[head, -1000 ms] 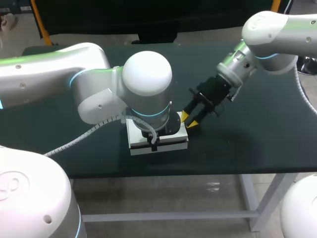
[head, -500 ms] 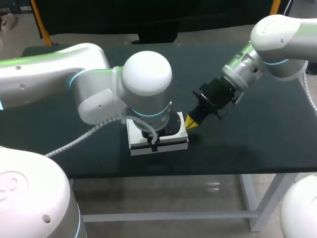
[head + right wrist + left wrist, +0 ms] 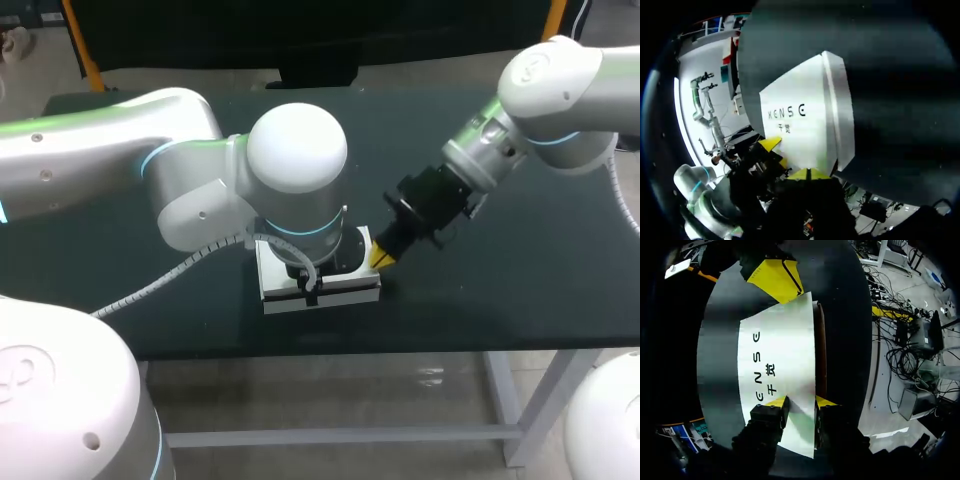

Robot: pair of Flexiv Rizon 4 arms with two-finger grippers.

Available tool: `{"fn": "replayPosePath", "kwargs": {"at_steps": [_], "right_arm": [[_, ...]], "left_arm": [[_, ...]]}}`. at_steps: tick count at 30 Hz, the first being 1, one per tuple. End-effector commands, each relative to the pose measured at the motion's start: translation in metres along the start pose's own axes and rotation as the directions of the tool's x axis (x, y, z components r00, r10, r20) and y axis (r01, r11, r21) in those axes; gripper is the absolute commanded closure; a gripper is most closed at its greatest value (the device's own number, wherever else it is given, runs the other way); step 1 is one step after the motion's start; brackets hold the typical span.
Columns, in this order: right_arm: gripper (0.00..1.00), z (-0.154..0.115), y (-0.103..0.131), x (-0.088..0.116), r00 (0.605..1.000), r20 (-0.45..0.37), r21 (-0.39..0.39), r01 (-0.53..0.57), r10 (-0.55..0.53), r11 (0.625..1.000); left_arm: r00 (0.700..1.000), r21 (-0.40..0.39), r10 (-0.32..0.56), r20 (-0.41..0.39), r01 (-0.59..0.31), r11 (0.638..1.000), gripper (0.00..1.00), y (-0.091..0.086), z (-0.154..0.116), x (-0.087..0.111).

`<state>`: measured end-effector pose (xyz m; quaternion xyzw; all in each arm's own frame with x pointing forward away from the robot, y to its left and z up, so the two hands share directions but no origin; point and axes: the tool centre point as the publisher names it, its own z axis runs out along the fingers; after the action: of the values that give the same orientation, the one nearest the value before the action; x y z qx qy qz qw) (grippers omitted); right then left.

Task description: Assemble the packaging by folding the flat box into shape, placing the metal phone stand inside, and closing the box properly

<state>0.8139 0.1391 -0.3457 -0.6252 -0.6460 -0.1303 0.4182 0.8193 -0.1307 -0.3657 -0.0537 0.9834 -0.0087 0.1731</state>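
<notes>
White cardboard box [image 3: 345,287], flat and rectangular, is seen lying near the front edge of the dark green table [image 3: 500,290], largely hidden in the head view beneath the wrist of the left arm [image 3: 200,180]. A white panel at its near end is pinched between the narrowly spaced fingers of the left gripper [image 3: 801,402]. The right gripper [image 3: 382,257] is held with its yellow tips nearly together, the thin edge of the box between them, and is set against the box's far corner.
</notes>
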Motion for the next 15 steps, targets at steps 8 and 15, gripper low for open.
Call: {"fn": "replayPosePath", "kwargs": {"at_steps": [8,15], "right_arm": [[1.0,0.0072,-0.0004,-0.0052,1.0,0.009,-0.003,-0.005,0.005,1.0],[1.0,0.0078,0.0012,-0.0074,1.0,0.007,-0.001,-0.012,0.012,1.0]], "left_arm": [[1.0,-0.001,-0.001,-0.006,0.001,1.0,0.69,-0.0023,0.005,0.0043],[1.0,0.0,-0.003,-0.006,0.003,1.0,0.69,-0.002,0.0053,0.0044]]}}
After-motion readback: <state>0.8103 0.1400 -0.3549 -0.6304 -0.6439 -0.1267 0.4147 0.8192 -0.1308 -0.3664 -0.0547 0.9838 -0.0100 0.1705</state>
